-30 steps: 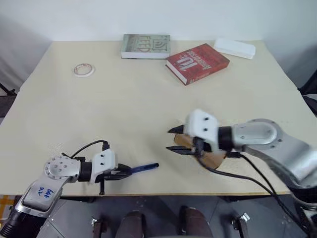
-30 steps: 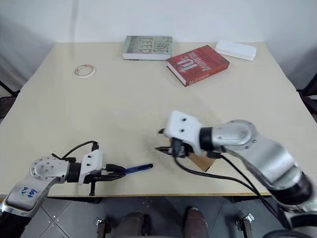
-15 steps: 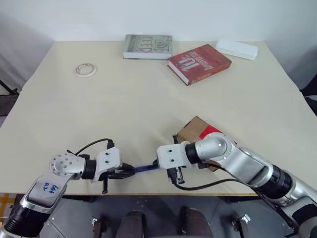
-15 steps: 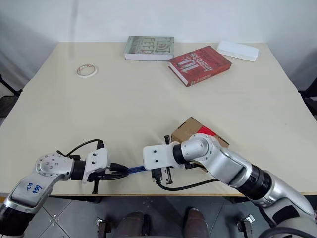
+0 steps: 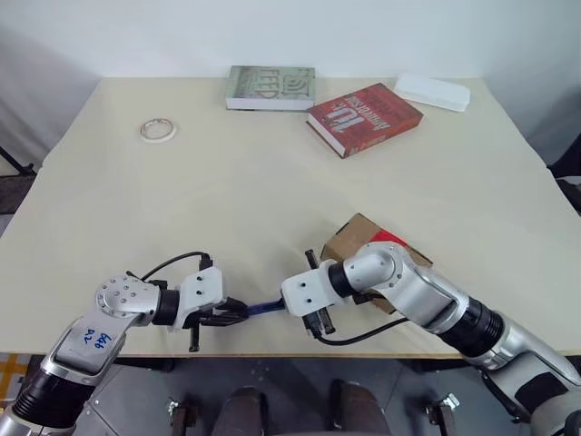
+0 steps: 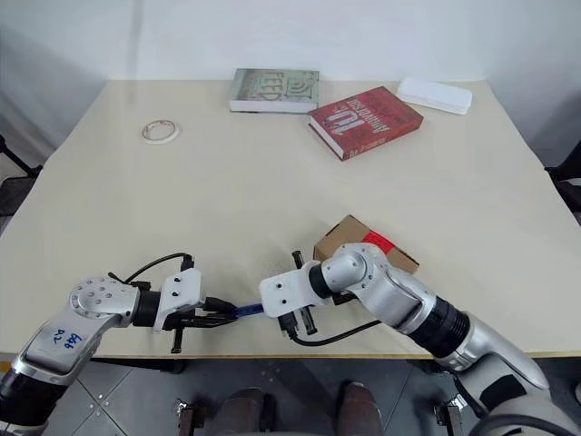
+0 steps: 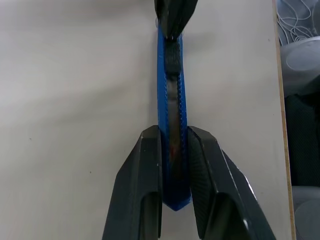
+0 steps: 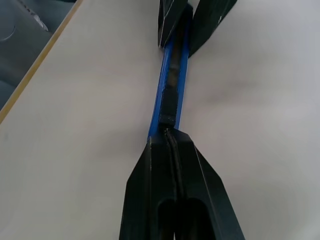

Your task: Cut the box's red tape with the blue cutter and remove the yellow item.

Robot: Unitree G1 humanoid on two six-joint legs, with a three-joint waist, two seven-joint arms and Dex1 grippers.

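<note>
The blue cutter lies low over the table near its front edge, held only by my left gripper. My left gripper is shut on its rear end, with the handle between the two black fingers. My right gripper is shut and empty, its fingertips against the cutter's black slider, facing the left gripper. The box sits just behind the right wrist, with the red tape showing on its top. The yellow item is hidden.
At the back of the table lie a grey-green book, a red book and a white case. A pale tape roll lies back left. The table's front edge runs just below both grippers.
My right arm came down from over the box and swung left to the cutter's slider, and its fingers closed. The box is uncovered. The left gripper kept its hold in place.
</note>
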